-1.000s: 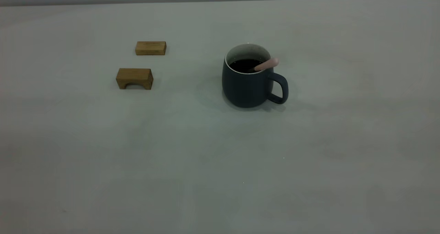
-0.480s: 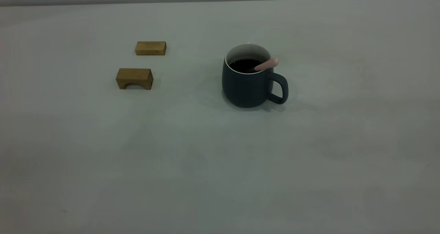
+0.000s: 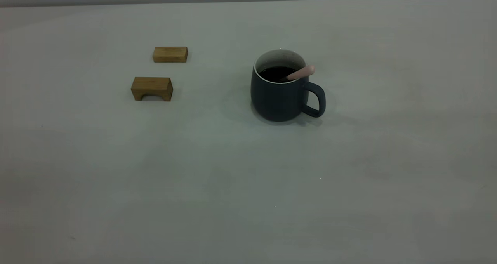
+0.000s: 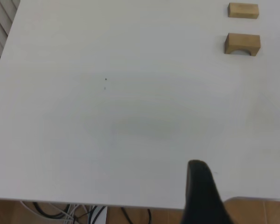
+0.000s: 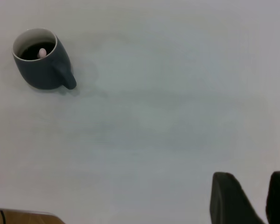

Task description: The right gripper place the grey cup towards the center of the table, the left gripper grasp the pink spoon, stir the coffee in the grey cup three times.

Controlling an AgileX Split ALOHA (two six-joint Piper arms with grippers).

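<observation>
Grey cup (image 3: 277,99), rounded, matte, pink spoon (image 3: 302,72) in glossy coffee (image 3: 273,73); right hand (image 5: 250,177) part shut, left hand (image 4: 200,186) unclear.

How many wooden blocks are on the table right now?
2: a flat block farther back, and an arched block just in front of it, both left of the grey cup. None appear hidden.

Dim exterior view; wrist views brighter

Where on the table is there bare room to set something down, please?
The table is bare across its whole near half and to the right of the grey cup. A free strip also lies between the cup and the two wooden blocks. Only the small far-left patch around the blocks is crowded.
</observation>
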